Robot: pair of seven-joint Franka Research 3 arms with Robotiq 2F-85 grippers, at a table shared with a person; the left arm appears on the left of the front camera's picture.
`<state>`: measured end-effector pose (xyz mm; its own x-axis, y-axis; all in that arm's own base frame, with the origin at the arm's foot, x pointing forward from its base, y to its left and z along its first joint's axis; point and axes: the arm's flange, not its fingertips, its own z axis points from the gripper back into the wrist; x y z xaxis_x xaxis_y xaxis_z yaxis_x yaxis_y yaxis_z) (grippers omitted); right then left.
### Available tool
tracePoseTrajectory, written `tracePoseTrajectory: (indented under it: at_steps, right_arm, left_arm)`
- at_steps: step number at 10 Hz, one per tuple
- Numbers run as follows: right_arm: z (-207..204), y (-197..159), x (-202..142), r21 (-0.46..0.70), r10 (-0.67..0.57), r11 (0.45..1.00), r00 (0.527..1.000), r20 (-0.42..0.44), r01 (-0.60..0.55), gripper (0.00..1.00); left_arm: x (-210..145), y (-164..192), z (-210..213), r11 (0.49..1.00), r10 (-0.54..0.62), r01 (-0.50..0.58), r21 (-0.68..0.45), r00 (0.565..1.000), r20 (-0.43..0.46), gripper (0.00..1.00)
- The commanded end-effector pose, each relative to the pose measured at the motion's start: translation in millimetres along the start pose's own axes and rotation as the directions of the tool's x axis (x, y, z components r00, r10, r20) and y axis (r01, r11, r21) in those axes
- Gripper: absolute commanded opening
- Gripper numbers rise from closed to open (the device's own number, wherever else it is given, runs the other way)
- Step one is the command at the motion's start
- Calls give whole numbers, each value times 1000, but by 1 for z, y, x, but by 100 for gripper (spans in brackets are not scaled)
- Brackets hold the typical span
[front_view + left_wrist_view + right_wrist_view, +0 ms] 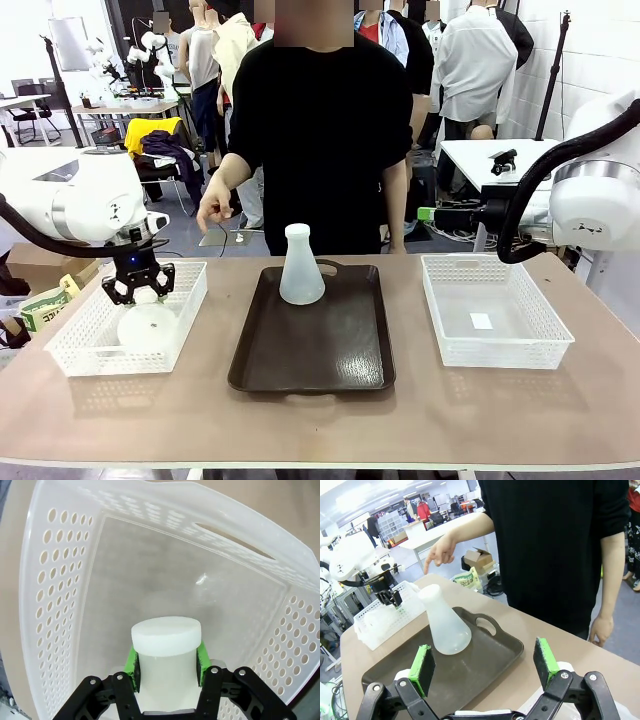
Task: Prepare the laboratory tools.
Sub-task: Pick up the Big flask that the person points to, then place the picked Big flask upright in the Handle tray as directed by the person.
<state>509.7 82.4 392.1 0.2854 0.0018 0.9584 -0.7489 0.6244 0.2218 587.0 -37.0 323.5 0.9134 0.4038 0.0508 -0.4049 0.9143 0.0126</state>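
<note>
One frosted-white conical flask point(301, 265) stands upright at the back of the dark brown tray point(312, 355); it also appears as the flask point(443, 620) in the right wrist view. A second flask point(146, 322) sits in the left white mesh basket point(88, 345). My left gripper point(137, 283) reaches down into that basket and is shut on the neck of this flask point(166, 665), with a green pad point(132, 664) on each side. My right gripper point(485, 665) hangs open over the right part of the table, nothing between its pads.
A second white mesh basket point(494, 312) with a small label inside stands at the right. A person in black stands at the far edge; one hand point(213, 211) points down toward the left basket. The table's front strip is bare.
</note>
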Motion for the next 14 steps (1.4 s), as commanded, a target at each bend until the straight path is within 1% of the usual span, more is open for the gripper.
tracePoseTrajectory:
  at_steps: [1, 14]
  right_arm:
    - [0, 1, 0, -11, 0, 1000, 1000, -7, 0, 100]
    - [0, 1, 0, -11, 0, 1000, 1000, -7, 0, 100]
  left_arm:
    - [-1, -5, 1, 1000, -22, 22, -14, 1000, 23, 0]
    - [-1, -5, 1, 1000, -22, 22, -14, 1000, 23, 0]
